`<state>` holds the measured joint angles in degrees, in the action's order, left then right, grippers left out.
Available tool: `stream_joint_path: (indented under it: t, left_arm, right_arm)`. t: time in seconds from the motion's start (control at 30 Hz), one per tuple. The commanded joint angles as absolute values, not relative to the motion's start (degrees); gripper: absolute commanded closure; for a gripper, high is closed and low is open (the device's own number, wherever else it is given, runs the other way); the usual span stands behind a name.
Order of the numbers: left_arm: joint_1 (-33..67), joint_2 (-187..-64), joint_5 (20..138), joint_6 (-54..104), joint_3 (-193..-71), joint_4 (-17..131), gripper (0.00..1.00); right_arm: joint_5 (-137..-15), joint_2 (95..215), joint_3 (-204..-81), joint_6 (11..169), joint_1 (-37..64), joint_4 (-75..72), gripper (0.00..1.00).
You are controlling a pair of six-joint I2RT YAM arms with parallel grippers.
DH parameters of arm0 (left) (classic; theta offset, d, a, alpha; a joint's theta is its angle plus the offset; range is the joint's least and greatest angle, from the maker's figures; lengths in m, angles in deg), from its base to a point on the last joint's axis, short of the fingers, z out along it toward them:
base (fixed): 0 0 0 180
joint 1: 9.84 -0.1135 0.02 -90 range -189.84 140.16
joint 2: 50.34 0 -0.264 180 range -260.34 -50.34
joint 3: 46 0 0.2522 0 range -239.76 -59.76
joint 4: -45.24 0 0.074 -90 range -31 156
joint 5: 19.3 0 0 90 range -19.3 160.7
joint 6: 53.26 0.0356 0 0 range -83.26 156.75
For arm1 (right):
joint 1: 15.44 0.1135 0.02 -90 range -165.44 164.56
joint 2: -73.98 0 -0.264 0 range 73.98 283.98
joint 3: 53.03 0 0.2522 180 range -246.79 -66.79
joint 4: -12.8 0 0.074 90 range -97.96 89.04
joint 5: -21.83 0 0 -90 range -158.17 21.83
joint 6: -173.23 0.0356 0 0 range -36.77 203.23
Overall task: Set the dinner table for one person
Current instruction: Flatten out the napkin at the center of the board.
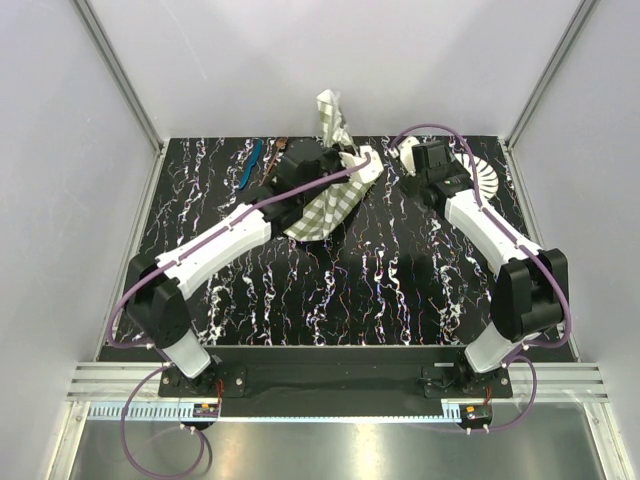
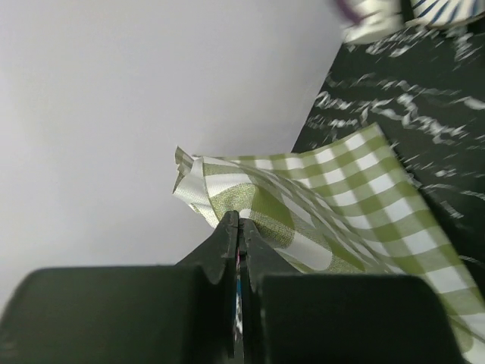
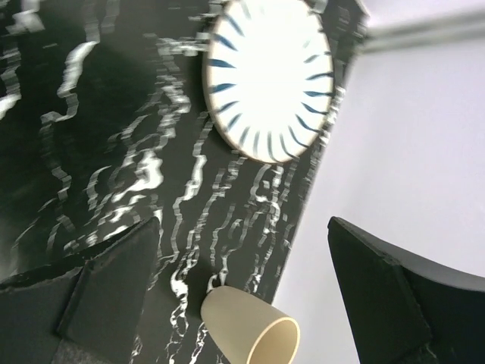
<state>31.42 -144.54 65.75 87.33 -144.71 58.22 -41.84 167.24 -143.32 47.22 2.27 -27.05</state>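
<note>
Plate (image 1: 489,179) partly behind right arm (image 1: 478,218)

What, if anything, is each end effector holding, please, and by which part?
Left end effector: the checked cloth, pinched at a bunched fold near its edge. Right end effector: open, holding nothing.

Left arm (image 1: 225,240): base at 7 o'clock in the top view. Elbow folded out toward 9, white forearm stretched toward 1 o'clock, black wrist at far centre.

Left gripper (image 2: 239,221): jaws pressed flat together with no gap. A fold of checked cloth (image 2: 333,205) is pinched at the tips.

Right arm (image 1: 485,225): base at 5 o'clock. Elbow pushed out toward 3, forearm running toward 11 o'clock.

Right gripper (image 3: 244,227): jaws spread wide, hanging free. Fingers (image 3: 114,277) sit at 8 and 4 o'clock of the wrist view, and the tool is angled downward.

Both wrists lie on the far side in the top view, close but apart, the left at 12 and the right at 2.
</note>
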Motion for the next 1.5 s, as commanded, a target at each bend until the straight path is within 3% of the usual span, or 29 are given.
stream_joint_path:
  t: [0.0, 0.3, 0.83, 0.87, 0.9, 0.93, 0.97, 1.27, 1.47]
  left_arm:
    - [32.78, -140.35, 70.44, 86.32, -144.32, 52.85, 1.00]
    - [35.77, -138.59, 78.43, 84.73, -141.07, 52.67, 1.00]
    - [42.45, -145.26, 92.93, 80.25, -141.77, 49.68, 1.00]
    - [42.98, -146.40, 94.42, 80.77, -141.94, 49.77, 0.90]
    - [43.85, -146.93, 95.22, 81.65, -142.12, 49.86, 0.70]
    - [44.12, -147.72, 96.01, 81.74, -142.29, 49.86, 0.20]
    - [44.47, -148.25, 95.93, 81.83, -142.47, 49.60, 0.03]
    - [44.48, -150.80, 87.17, 80.42, -144.49, 48.27, 0.01]
    - [37.46, -145.10, 77.75, 83.58, -139.93, 54.94, 0.01]
  right_arm:
    - [-32.94, 165.04, -142.39, 50.27, 1.78, -21.18, 0.00]
    - [-20.55, 160.30, -140.35, 51.15, -3.22, -12.23, 0.05]
    - [-21.06, 153.97, -141.41, 50.71, -4.11, -11.77, 0.00]
    - [-20.88, 154.05, -141.67, 50.53, -4.11, -11.86, 0.00]
    - [-20.71, 153.96, -142.02, 50.27, -4.02, -11.86, 0.00]
    - [-20.70, 153.96, -142.11, 49.92, -4.11, -11.86, 0.00]
    - [-20.79, 153.79, -142.20, 49.74, -4.02, -11.86, 0.00]
    - [-22.19, 153.79, -141.67, 49.83, -4.19, -13.34, 0.00]
    - [-34.57, 150.99, -138.61, 46.32, -2.62, -21.42, 0.00]
